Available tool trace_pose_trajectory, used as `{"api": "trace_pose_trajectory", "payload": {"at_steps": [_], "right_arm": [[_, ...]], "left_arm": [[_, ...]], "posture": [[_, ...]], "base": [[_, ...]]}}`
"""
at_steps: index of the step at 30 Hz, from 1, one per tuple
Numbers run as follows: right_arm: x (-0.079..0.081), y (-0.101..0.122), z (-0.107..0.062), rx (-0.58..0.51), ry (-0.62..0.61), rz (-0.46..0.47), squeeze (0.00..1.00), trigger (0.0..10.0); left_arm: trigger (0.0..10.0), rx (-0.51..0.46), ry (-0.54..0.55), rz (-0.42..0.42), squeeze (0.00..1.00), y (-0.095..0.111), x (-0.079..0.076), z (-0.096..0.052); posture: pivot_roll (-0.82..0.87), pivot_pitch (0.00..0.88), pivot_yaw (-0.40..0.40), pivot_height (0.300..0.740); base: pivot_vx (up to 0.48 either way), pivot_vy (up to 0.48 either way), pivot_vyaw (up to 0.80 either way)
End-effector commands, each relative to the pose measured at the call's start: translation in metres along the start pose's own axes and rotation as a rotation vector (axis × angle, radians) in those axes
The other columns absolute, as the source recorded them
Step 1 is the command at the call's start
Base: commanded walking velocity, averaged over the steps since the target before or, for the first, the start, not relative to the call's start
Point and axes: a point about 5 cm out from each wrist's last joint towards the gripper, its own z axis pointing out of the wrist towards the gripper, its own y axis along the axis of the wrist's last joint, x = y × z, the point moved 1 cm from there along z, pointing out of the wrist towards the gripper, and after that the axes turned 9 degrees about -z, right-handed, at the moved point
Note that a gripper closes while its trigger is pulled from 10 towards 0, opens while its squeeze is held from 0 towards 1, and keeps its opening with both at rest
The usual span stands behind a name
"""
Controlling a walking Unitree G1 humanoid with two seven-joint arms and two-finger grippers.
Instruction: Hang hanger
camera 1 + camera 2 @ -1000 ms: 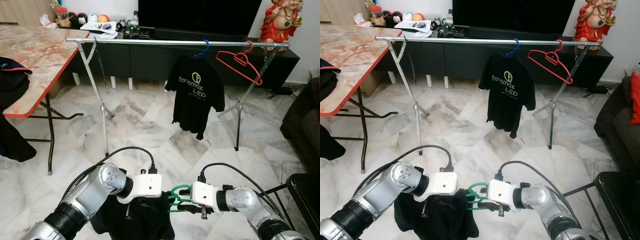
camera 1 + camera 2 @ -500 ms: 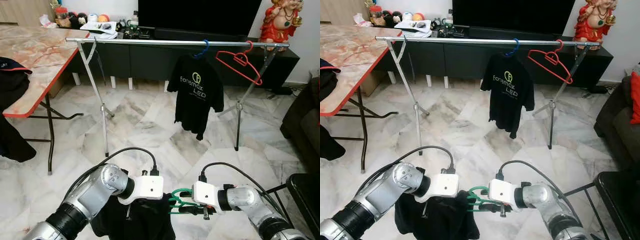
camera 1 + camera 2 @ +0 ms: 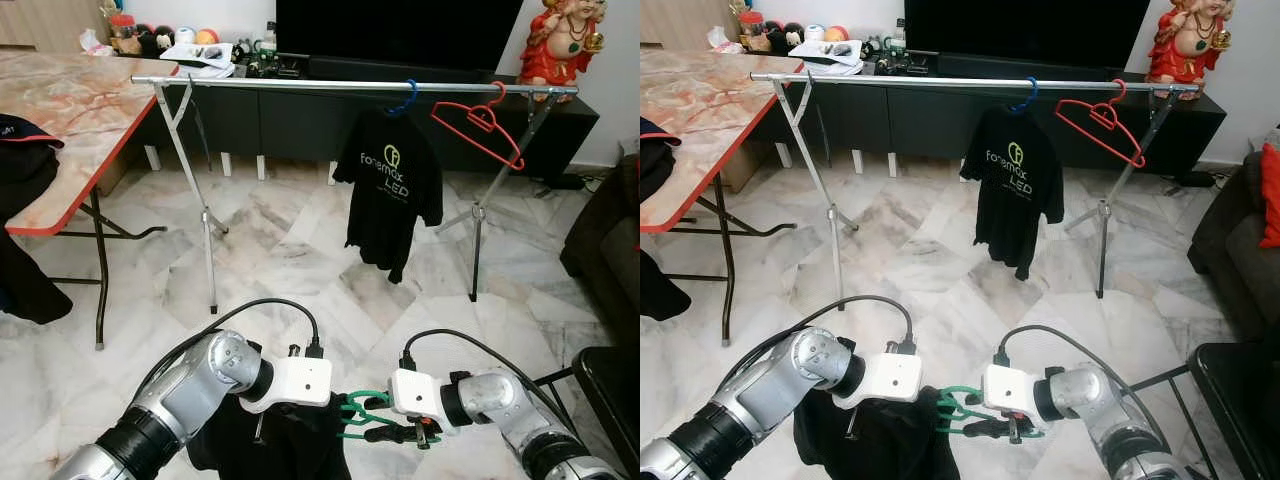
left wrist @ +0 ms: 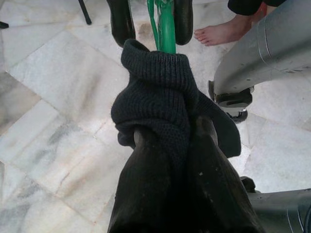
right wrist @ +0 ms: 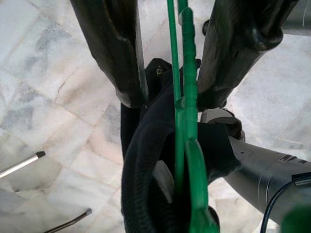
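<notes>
Green hanger (image 3: 362,415) sits low before the robot, between the two grippers, above the marble floor (image 3: 290,260). The right gripper (image 3: 385,434) has its jaws set on either side of the hanger's thin green bars; in the right wrist view the black fingers (image 5: 116,53) flank the plastic, but I cannot tell whether they press on it. The left gripper (image 4: 167,141) is clenched on the ribbed collar of a black garment (image 3: 270,450), which bunches over its jaws and hangs below the left arm; the hanger's neck pokes out just past that collar. A bare foot (image 4: 221,33) of a person stands on the floor near the grippers.

Farther off, a metal rack (image 3: 350,86) spans the room. On its rail hang a black T-shirt (image 3: 390,190) on a blue hanger (image 3: 405,98) and, just beside it, an empty red hanger (image 3: 478,125), tilted. A worktop (image 3: 70,110) with a red edge stands to the left.
</notes>
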Motion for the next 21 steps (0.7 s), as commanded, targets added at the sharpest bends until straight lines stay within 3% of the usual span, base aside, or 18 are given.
{"api": "trace_pose_trajectory", "payload": {"at_steps": [1, 5, 21], "right_arm": [[-0.003, 0.004, 0.004, 0.006, -0.004, -0.022, 0.00, 10.0], [-0.009, 0.007, 0.008, 0.017, -0.076, -0.035, 0.00, 10.0], [-0.004, 0.006, 0.013, 0.007, -0.039, -0.005, 0.00, 10.0]], "left_arm": [[10.0, -0.027, 0.000, 0.045, 0.00, 0.011, 0.002, 0.000], [10.0, -0.026, 0.001, 0.044, 0.00, 0.011, 0.002, 0.000], [10.0, -0.026, 0.002, 0.033, 0.00, 0.010, 0.003, -0.002]], "posture": [[0.00, 0.073, -0.066, 0.740], [0.00, 0.073, -0.066, 0.740], [0.01, 0.085, -0.067, 0.740]], "base": [[0.000, 0.000, 0.00], [0.000, 0.000, 0.00], [0.000, 0.000, 0.00]]}}
